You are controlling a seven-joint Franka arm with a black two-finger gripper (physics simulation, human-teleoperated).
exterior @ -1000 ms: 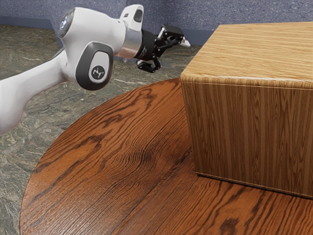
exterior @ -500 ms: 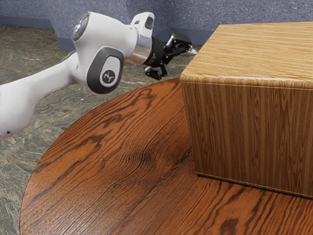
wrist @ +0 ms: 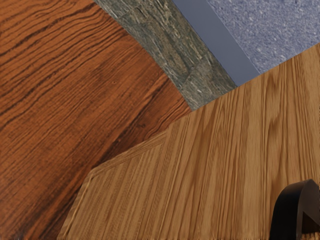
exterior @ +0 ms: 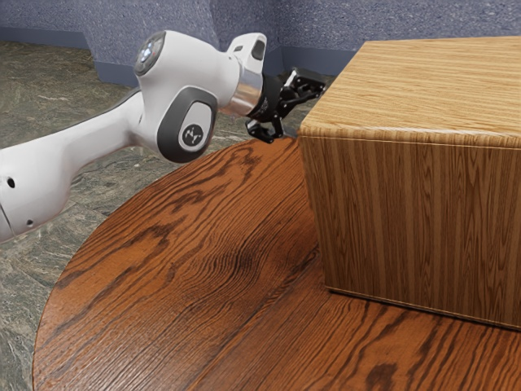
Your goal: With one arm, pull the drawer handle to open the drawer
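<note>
Tabletop comes first from where you look on: a round table of dark reddish-brown wood (exterior: 187,277) with bold grain spreads across the foreground of the exterior view. On it, toward the exterior view's right, stands a tall box-shaped cabinet of light striped oak (exterior: 415,204), its plain side turned to you. Behind the table's edge, the white jointed arm (exterior: 98,155) reaches in from the exterior view's left, and its black two-finger gripper (exterior: 285,104) hangs above the table, just beside the cabinet's far upper corner. You cannot tell from this angle whether the gripper is open or closed. Through the wrist view you see the cabinet's other face close under the hand: a light oak drawer front (wrist: 200,175) outlined by a thin seam, and on it a black curved drawer handle (wrist: 296,212), cut off by the picture's edge. Nothing shows the gripper touching that handle. Farther off lie the mottled grey-green stone floor (exterior: 49,90) and, last, the speckled blue-grey wall (exterior: 342,20).
</note>
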